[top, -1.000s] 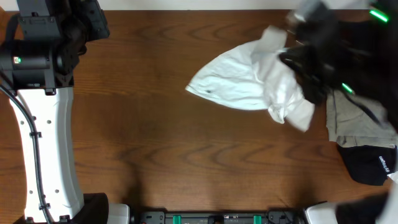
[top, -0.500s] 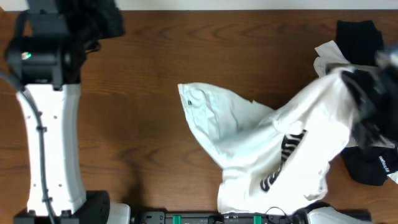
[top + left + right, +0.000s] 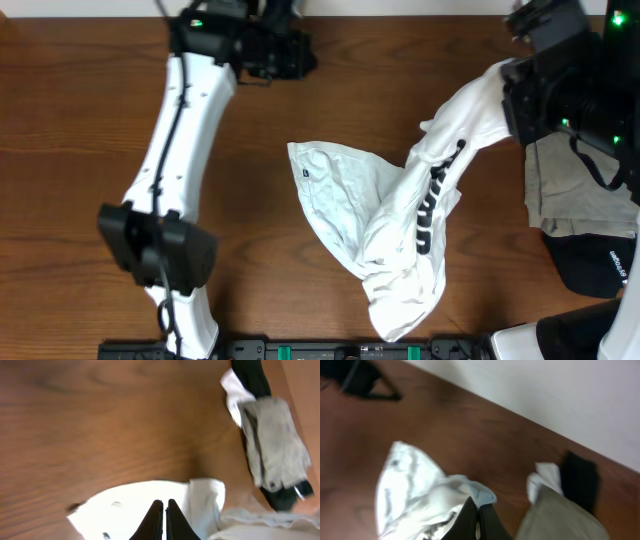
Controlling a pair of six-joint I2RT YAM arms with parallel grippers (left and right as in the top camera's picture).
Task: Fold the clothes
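T-shirt (image 3: 340,200) pinched by right gripper (image 3: 478,508); left gripper (image 3: 163,509) closed, empty

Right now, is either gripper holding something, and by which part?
The right gripper pinches the white T-shirt by a bunched edge near its raised end; which edge cannot be told. The left gripper is shut and holds nothing.

Place: robot lab bench, by the look of it | Signs: left arm (image 3: 185,110) and right arm (image 3: 570,80) over a wooden tabletop (image 3: 250,250) | plain white wall (image 3: 545,390) behind

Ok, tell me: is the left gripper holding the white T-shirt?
No, overhead the left gripper hangs shut over bare table, well apart from the white T-shirt.
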